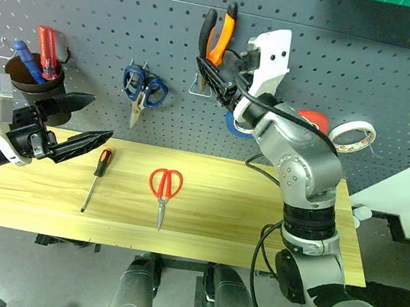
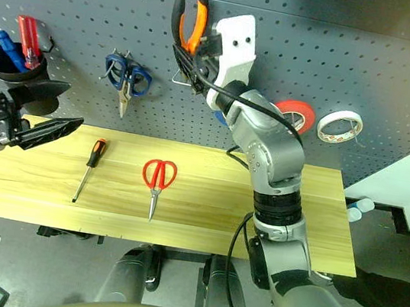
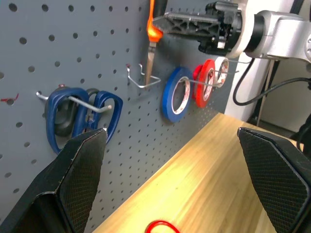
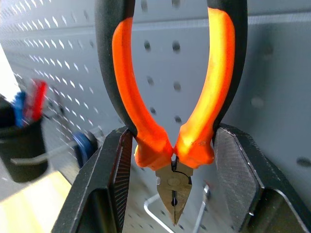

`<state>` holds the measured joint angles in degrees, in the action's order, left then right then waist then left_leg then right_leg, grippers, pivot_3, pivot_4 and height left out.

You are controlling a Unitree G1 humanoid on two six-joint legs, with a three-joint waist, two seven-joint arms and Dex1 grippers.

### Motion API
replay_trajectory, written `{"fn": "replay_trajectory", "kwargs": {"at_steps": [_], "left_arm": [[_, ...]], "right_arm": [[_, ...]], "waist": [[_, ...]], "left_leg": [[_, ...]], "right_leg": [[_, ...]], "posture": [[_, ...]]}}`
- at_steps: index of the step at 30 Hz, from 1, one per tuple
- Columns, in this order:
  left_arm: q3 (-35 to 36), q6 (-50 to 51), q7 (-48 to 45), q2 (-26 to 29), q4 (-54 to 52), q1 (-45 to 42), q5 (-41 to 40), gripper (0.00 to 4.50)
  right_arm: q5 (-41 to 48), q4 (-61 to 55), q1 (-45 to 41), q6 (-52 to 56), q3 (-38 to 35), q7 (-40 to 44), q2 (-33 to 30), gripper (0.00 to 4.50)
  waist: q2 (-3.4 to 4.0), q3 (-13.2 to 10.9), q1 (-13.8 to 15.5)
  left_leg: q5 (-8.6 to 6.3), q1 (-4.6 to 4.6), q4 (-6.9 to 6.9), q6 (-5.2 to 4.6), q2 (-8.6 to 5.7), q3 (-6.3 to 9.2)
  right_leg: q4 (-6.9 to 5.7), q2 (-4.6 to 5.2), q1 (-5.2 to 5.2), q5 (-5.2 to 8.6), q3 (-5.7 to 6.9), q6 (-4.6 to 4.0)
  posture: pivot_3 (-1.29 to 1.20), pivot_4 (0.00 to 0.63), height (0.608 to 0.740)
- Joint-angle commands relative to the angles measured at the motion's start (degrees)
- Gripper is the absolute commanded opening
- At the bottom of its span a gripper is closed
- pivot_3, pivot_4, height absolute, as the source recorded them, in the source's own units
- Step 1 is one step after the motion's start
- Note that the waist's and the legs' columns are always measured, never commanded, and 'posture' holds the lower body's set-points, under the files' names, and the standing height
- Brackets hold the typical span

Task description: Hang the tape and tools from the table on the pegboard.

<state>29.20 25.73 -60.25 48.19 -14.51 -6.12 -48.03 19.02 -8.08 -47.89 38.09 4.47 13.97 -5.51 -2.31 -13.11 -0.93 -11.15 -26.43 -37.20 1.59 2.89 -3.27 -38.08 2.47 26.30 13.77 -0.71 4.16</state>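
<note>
Currently my right fingers (image 4: 171,160) pinched the long-nose pliers (image 1: 217,36) nose-down above the wire hook (image 3: 141,77); my left fingers (image 1: 86,122) stood spread. Lowering needed a straight, slow descent.

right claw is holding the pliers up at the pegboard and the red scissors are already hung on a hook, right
Not quite: the red scissors lie on the table, as the left eye view shows. The right claw does hold the pliers at the pegboard.
</note>
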Motion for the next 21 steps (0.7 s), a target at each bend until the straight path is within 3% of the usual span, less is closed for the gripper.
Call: {"fn": "replay_trajectory", "kwargs": {"at_steps": [1,7,14,21], "left_arm": [[0.1,-1.1,-0.8,0.4,0.1,-0.9,0.4,4.50],[-1.0,-1.4,-1.3,0.0,1.0,-1.9,1.3,4.50],[-1.8,-1.5,-1.8,-0.4,1.5,-2.3,1.8,4.50],[-1.9,-1.6,-1.9,-1.1,1.6,-2.0,2.0,4.50]], "right_arm": [[-1.2,-1.1,-1.1,-0.5,0.5,-0.8,0.7,2.22],[-2.2,-0.7,-0.9,-0.1,1.4,-1.2,1.7,2.22],[-3.8,-0.8,-0.9,0.3,2.1,-1.3,1.7,4.36],[-2.7,-2.3,-1.1,0.1,0.3,-0.1,1.4,4.47]], "waist": [[-0.01,0.2,0.0],[-0.03,0.6,-0.1],[-0.06,1.2,-0.1],[-0.06,1.5,-0.2]], "left_leg": [[0.00,0.00,0.00,0.00,0.00,0.00],[0.01,0.00,-0.02,0.00,0.00,0.00],[0.02,0.00,-0.02,-0.01,0.00,-0.01],[0.06,0.04,-0.02,-0.03,0.00,-0.01]], "right_leg": [[0.00,0.00,0.00,0.00,0.00,0.00],[-0.01,-0.01,-0.01,-0.02,0.00,0.02],[-0.01,-0.01,-0.01,-0.04,0.00,0.03],[-0.01,-0.01,-0.05,-0.07,0.00,-0.01]], "posture": [[0.04,0.119,0.723],[0.03,0.111,0.723],[0.02,0.111,0.723],[0.02,0.107,0.723]]}}
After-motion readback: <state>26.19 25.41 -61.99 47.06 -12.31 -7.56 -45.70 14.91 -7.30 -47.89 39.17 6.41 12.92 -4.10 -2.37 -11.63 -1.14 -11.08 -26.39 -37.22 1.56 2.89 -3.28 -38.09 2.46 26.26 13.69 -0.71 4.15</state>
